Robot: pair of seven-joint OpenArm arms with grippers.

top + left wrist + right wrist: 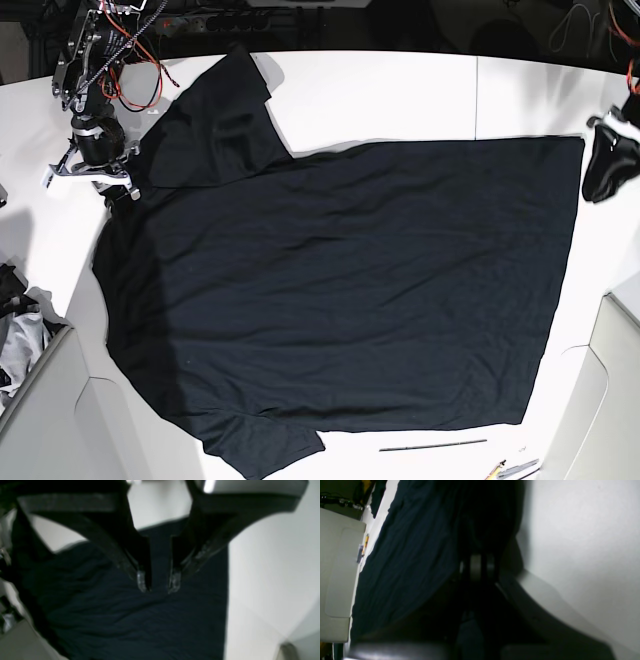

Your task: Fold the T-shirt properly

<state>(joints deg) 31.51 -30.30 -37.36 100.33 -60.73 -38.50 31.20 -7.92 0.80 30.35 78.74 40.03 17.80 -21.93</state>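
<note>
The T-shirt [340,300] lies spread flat over most of the white table [400,95], a big black sheet with soft wrinkles. One sleeve [225,105] reaches toward the far left corner, and the other sleeve [265,445] sits at the near edge. The straight hem runs down the right side.

The right gripper [125,185] is down at the shirt's left edge, by the shoulder below the far sleeve. Its jaws are pressed together; from the wrist view everything there is dark, so I cannot tell whether any cloth is caught between them.

The left gripper [608,165] hangs at the shirt's far right corner, just beside the hem. In its wrist view the gripper [159,581] has its jaws parted a little, the clear fingertips [141,581] over the fabric with nothing pinched.

A small cloth pile [15,335] sits off the table's left edge. A thin dark rod [432,444] lies on the table near the front, just past the shirt.
</note>
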